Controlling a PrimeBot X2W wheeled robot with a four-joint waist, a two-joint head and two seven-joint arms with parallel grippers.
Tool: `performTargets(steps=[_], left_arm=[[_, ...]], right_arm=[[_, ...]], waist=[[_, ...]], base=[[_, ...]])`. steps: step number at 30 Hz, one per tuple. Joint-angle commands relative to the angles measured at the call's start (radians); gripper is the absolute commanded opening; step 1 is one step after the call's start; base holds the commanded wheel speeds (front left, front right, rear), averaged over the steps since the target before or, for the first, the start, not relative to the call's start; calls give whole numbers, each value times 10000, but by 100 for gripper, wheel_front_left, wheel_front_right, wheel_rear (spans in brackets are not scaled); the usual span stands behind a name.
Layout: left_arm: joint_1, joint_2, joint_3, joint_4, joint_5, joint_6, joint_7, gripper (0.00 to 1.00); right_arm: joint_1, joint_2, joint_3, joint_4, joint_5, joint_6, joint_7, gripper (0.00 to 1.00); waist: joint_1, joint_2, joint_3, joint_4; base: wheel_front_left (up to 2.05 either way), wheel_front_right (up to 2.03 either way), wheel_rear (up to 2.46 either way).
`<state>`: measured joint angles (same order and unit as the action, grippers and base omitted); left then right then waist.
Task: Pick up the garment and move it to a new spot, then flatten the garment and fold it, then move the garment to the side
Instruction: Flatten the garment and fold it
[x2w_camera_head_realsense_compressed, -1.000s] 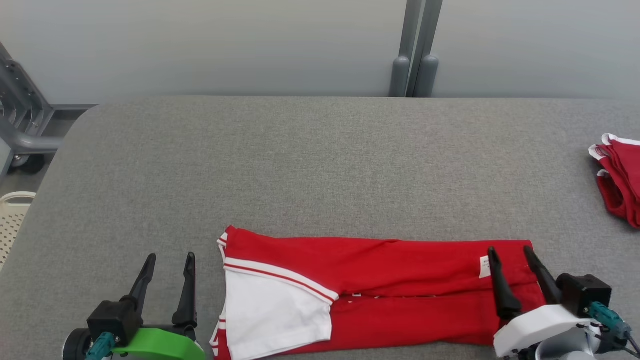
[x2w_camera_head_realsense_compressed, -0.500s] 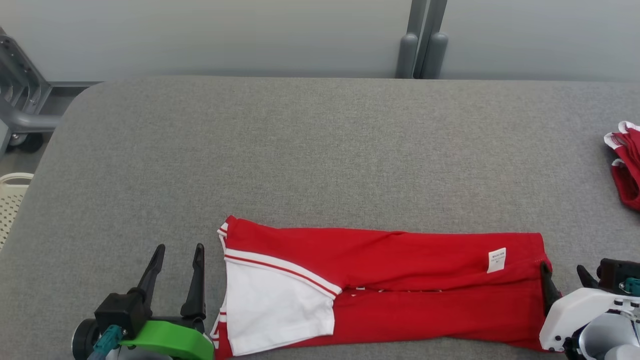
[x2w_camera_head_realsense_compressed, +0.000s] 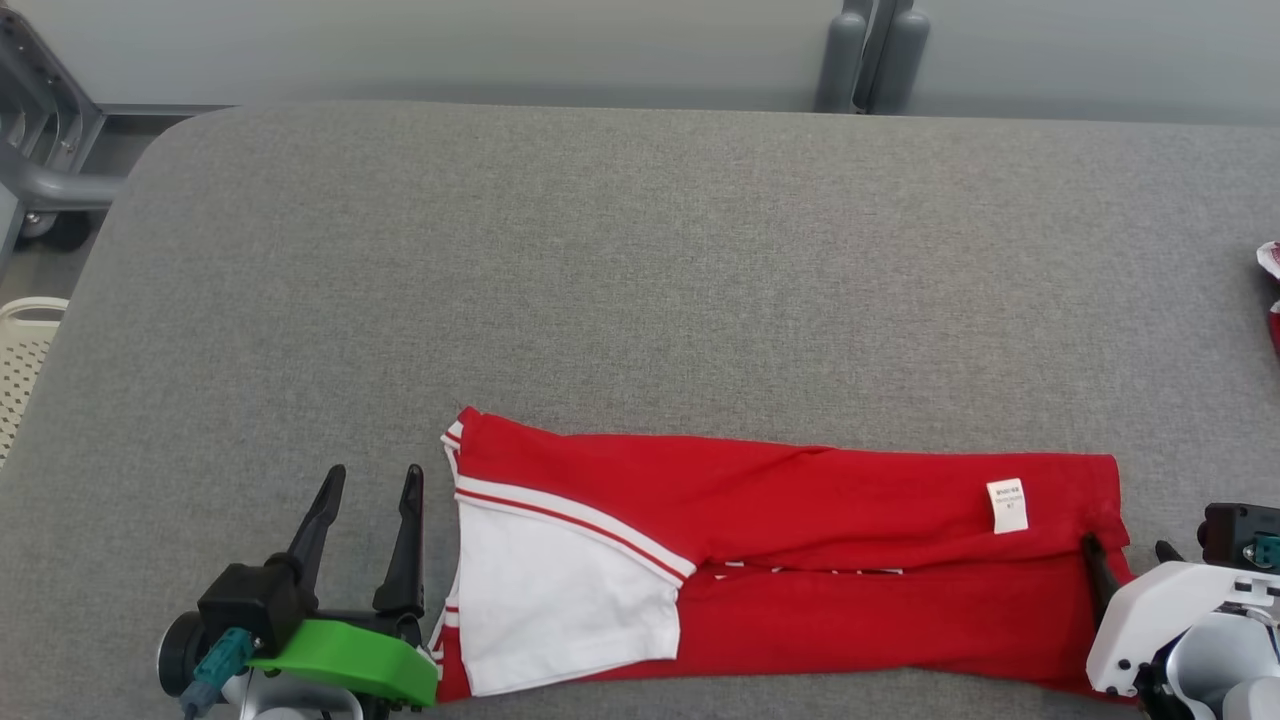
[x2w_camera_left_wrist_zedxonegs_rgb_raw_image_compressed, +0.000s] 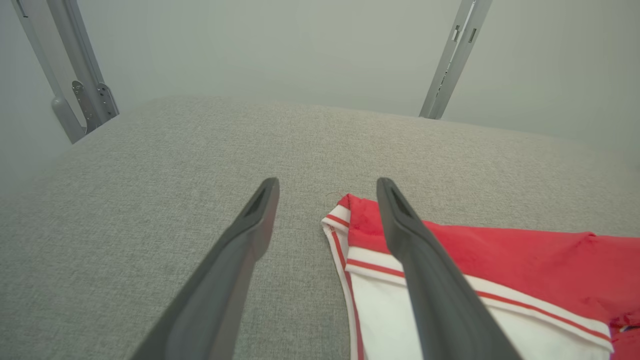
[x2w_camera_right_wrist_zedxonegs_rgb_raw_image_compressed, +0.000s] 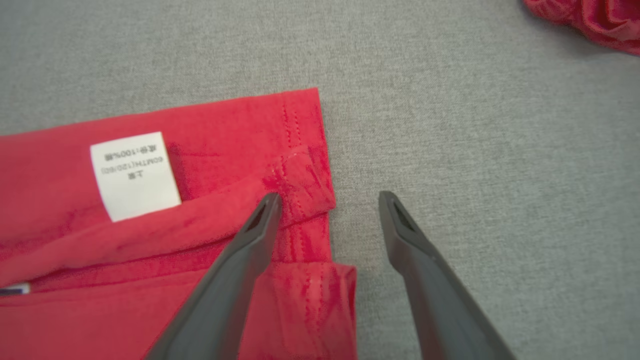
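Left gripper (x2w_camera_head_realsense_compressed: 373, 472): two dark fingers spread apart with nothing between them, low over the table just beside the garment's striped end; in the left wrist view one finger crosses in front of that end's corner.
Right gripper (x2w_camera_head_realsense_compressed: 1126, 545): fingers spread and holding nothing; in the right wrist view one fingertip is over the stitched hem at the garment's other end and the other is over bare table. I cannot tell whether it touches the cloth.
Red folded cloth garment with a white panel (x2w_camera_head_realsense_compressed: 800, 520): lies flat as a long band along the near edge of the table, between the two grippers, its white panel and red-and-white striped trim toward the left gripper.
White rectangular care label (x2w_camera_head_realsense_compressed: 1007, 505): on top of the garment, near the right gripper's end.
Grey fabric-covered table (x2w_camera_head_realsense_compressed: 600, 250): bare beyond the garment.
Second bunched red cloth (x2w_camera_right_wrist_zedxonegs_rgb_raw_image_compressed: 595, 15): at the table's far right edge, well apart from the garment.
Cream perforated basket (x2w_camera_head_realsense_compressed: 20, 350): off the table's left side.
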<state>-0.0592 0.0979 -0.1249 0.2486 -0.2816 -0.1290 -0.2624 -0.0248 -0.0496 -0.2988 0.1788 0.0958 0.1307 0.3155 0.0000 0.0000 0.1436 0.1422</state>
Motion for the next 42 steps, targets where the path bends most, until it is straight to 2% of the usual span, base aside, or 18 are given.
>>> performTargets(steps=[1,13,14,15,18,20,24,31,38,42], left_arm=[[-188,44,23,-7,-87,-20,-25,100],[-369,134,-155,37,-228,-21,-25,100],[-368,139,-171,45,-228,-21,-25,100],[-372,139,-180,46,-243,-21,-25,100],[-382,157,-182,48,-251,-21,-25,100],[-393,163,-159,26,-258,-21,-25,100],[-389,132,-146,8,-258,-21,-25,100],[-333,89,-94,-7,-280,-22,-25,100],[-350,134,-91,-57,-242,-22,-25,100],[-389,150,-107,-105,-218,-22,-25,100]], right_arm=[[-60,-23,23,77,95,-2,57,100],[-96,3,258,822,454,-2,428,100],[-91,5,162,946,521,-2,533,62],[-88,9,171,1016,526,-2,624,42],[-40,22,169,1262,683,-3,884,12],[5,29,147,1371,746,-11,993,1],[103,22,145,1443,795,-19,1128,0],[-12,-61,-385,1033,517,-34,566,0],[-641,-58,-1499,365,-146,-19,578,0],[-787,-48,-2252,-214,-622,-13,958,0]], waist=[[0,0,62,43],[0,0,268,183],[0,0,290,193],[0,0,300,202],[0,0,322,229],[0,0,329,241],[0,0,325,265],[0,0,297,203],[0,0,288,47],[0,0,274,-3]], base=[[0,0,0],[0,0,0],[0,0,0],[0,0,0],[0,0,0],[0,0,0],[0,0,0],[0,0,0],[0,0,0],[0,0,0]])
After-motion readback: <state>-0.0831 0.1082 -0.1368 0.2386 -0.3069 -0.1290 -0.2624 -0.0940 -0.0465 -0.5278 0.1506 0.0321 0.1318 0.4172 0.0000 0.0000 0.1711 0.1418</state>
